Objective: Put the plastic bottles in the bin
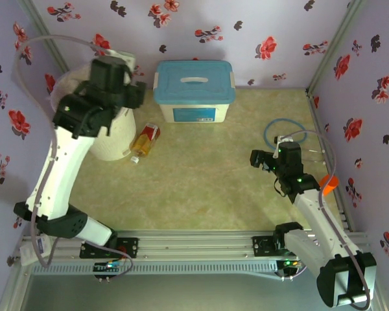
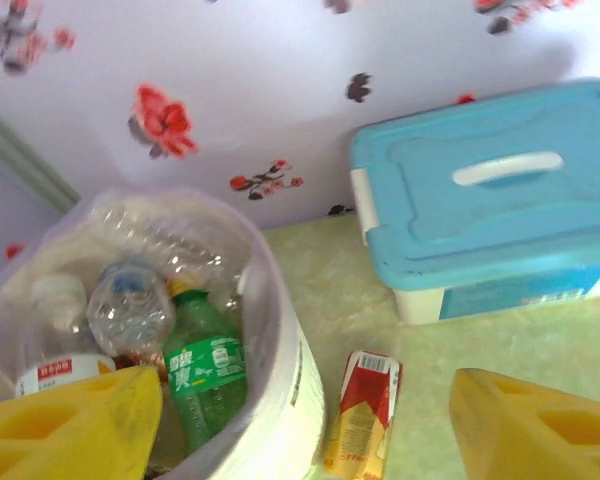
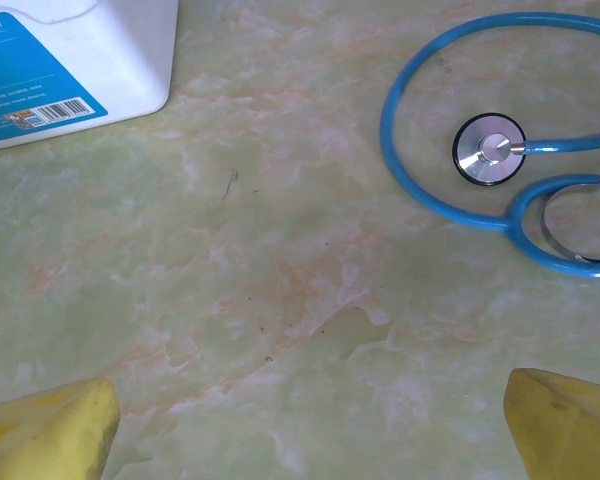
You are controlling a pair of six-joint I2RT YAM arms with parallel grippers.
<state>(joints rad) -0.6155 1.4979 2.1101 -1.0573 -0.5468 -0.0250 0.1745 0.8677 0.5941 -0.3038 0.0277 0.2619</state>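
While the left gripper [image 2: 300, 435] hangs over the round white liner-bagged plastic bin [image 2: 302, 395] at the table's [image 2: 500, 350] far-left corner, yellow fingers [image 2: 70, 425] spread and holding nothing, clear and green plastic bottles [image 2: 205, 375] lie inside. Amber red-labelled bottle [image 2: 365, 410] lies on table just beside bin: best gripped across its body, lifted clear of rim. Right gripper [image 3: 310, 430] wide open, empty, near right edge.

Under my left gripper [image 2: 308, 385] the bin [image 2: 270, 300] has bottles [image 2: 205, 375] piled inside, so not much room straight down. An amber bottle [image 2: 365, 405] lies on the table just right of the bin, and further right the blue-lidded box [image 2: 490, 200] blocks things. My right gripper [image 3: 310, 390] has bare table [image 3: 280, 280] underneath; the stethoscope [image 3: 490, 150] sits ahead-right, the box corner ahead-left.
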